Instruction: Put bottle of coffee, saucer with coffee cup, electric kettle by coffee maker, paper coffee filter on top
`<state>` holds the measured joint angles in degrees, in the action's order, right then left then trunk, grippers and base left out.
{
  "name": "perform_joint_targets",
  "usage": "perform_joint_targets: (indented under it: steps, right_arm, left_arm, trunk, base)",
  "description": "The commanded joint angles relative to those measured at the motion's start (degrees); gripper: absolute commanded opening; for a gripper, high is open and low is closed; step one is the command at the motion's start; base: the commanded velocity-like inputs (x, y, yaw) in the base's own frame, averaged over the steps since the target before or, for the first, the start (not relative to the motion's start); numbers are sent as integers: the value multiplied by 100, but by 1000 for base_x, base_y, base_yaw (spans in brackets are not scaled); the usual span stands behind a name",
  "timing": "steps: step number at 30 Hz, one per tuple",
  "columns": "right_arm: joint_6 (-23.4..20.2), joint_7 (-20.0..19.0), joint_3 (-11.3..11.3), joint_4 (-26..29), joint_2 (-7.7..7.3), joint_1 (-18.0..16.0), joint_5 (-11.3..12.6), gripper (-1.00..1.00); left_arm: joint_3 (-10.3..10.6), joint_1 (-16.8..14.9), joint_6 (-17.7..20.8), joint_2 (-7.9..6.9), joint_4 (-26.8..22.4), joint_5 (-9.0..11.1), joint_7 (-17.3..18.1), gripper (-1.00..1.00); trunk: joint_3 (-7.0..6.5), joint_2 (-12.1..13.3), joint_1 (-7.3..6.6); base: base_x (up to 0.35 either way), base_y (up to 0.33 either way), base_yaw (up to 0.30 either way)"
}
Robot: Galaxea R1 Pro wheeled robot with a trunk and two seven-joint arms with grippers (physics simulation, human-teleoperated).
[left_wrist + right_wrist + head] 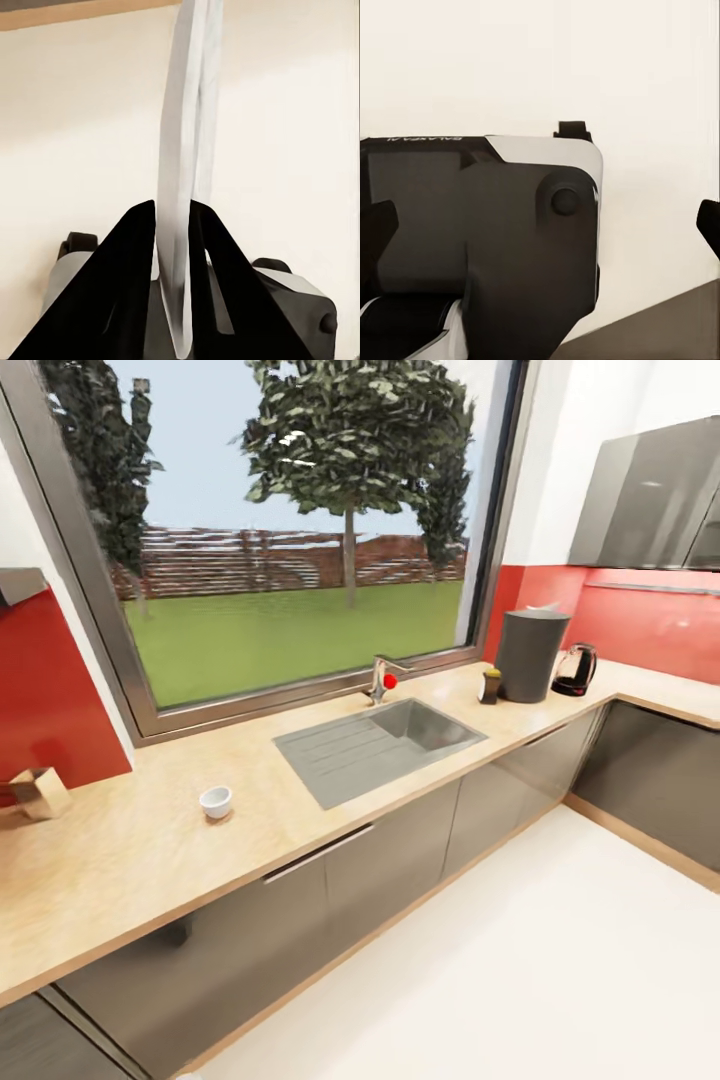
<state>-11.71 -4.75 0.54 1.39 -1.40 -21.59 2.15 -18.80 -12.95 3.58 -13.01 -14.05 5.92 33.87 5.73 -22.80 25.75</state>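
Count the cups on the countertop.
1: a small white cup stands alone on the countertop, left of the sink. Others may sit hidden behind the coffee maker.

A home kitchen. A long wood-look countertop [120, 860] runs over grey handle-fronted cabinets [400, 860], with a steel sink [375, 745] and faucet [380, 678] at about 12 o'clock under a big garden window [290, 520]. Red backsplash [640, 620], a wall cabinet [650, 495], and a coffee maker [530, 655] with electric kettle [577, 670] sit near 2 o'clock.
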Motion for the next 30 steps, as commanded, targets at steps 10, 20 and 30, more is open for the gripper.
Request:
perform_joint_targets:
  steps: [10, 20, 30]
  right_arm:
    - [-33, -17, 7, 10, -1, -3, 22, 100]
    - [-34, -12, 7, 10, -2, -3, 22, 100]
    - [-35, -8, 7, 10, -1, -3, 22, 100]
  left_arm:
    - [7, 0, 29, 0, -1, 52, 5, -100]
    - [7, -4, 29, 0, -1, 58, 5, -100]
    - [7, -2, 29, 3, 0, 59, 5, -100]
  trunk:
    - [-12, -12, 4]
    - [-36, -12, 4]
    - [-41, -12, 4]
  base:
    - [2, -273, -265]
    - [89, -245, -265]
    - [304, -85, -265]
